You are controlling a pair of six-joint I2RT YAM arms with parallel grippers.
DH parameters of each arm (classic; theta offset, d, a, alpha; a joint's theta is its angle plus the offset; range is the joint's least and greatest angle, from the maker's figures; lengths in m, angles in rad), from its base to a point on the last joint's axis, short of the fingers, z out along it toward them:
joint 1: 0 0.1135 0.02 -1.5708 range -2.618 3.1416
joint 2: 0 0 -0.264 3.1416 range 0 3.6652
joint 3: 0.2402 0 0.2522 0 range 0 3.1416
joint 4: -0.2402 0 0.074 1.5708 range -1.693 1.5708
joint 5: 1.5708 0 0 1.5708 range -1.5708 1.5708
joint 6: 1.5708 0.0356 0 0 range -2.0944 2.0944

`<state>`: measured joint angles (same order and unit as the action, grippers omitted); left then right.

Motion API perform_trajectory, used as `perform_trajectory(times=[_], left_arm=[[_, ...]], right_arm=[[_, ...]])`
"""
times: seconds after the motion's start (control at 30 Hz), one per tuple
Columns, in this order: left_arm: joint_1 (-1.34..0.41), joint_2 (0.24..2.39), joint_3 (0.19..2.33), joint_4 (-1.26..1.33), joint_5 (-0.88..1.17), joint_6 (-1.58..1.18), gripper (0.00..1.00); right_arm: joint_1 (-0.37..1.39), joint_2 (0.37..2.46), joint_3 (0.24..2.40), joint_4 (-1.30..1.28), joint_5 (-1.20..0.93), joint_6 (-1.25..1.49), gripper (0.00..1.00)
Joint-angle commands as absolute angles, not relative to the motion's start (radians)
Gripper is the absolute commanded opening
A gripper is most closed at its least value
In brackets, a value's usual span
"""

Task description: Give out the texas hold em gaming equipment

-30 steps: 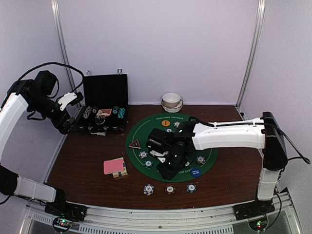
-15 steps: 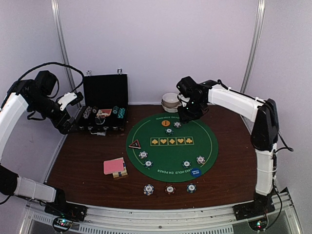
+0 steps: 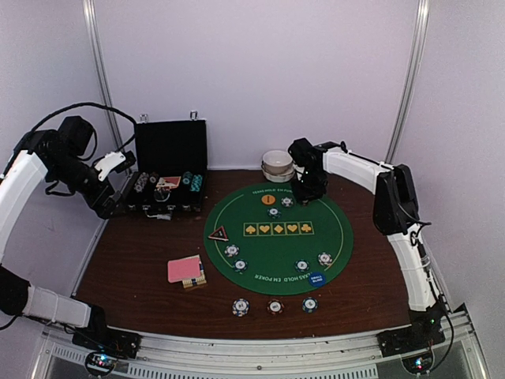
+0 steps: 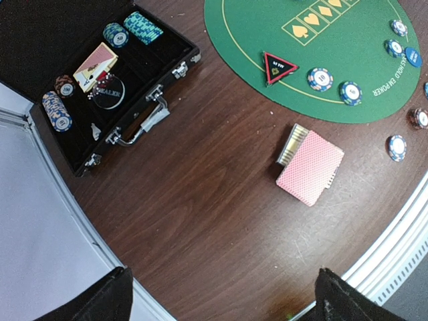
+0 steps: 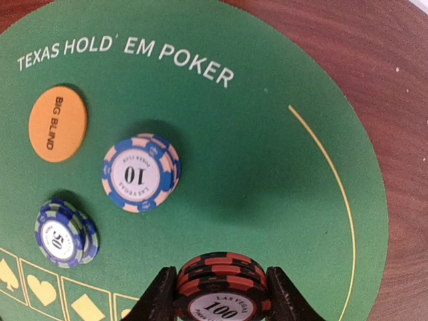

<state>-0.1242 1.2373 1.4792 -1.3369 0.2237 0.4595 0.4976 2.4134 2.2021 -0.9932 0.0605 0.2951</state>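
**Right gripper clamped on a 100 stack at the mat's far edge; left gripper spread wide by the case**

The right gripper (image 5: 221,301) pinches a red-and-black 100 stack (image 5: 217,274) between its two fingers (image 5: 159,297), one pressed to each side. The stack hangs over the green mat (image 5: 281,154); whether it touches the felt cannot be told. Ahead of the fingertips and to their left in the wrist view lies a blue 10 chip (image 5: 140,172). Further left and closer to the gripper lies a small 50 chip (image 5: 63,233). The orange button (image 5: 58,124) marked BIG BLIND is beyond both. All three lie flat on the mat, apart from each other and from the held stack. From above, this gripper (image 3: 304,189) is just beside the white bowls (image 3: 278,164).

The left gripper (image 4: 223,274) is spread wide with nothing between its fingers, high over the bare table (image 4: 200,221). Ahead of it and to its left the black case (image 4: 144,100) lies open with chips and cards in its compartments. Ahead and to its right, the red triangle (image 4: 278,66) sits just inside the mat's rim, with two chips (image 4: 320,79) beside it. The pink cards (image 4: 311,166) lie on the wood nearer this gripper, off the mat. The blue button (image 4: 412,57) shows at the far right edge, on the mat.
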Motion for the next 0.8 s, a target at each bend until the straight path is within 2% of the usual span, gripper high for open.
perform_trajectory(times=[0.0,0.33,0.43,0.5,0.67,0.77], left_arm=[[-0.118,1.253,1.470,-1.314,0.232,0.474,0.98],[-0.118,1.272,1.464,-1.299,0.238,0.476,0.98],[-0.118,1.275,1.462,-1.297,0.239,0.476,0.98],[-0.118,1.276,1.459,-1.296,0.237,0.477,0.98],[-0.118,1.279,1.453,-1.290,0.232,0.477,0.98],[-0.118,1.278,1.453,-1.290,0.230,0.477,0.98]], right_arm=[[0.462,2.452,2.282,-0.994,0.051,0.305,0.19],[0.445,2.557,2.360,-0.996,0.003,0.304,0.22],[0.440,2.574,2.364,-0.991,-0.009,0.309,0.26],[0.436,2.582,2.366,-0.990,-0.028,0.311,0.30],[0.434,2.588,2.370,-0.997,-0.041,0.312,0.55],[0.434,2.570,2.373,-1.006,-0.046,0.307,0.62]])
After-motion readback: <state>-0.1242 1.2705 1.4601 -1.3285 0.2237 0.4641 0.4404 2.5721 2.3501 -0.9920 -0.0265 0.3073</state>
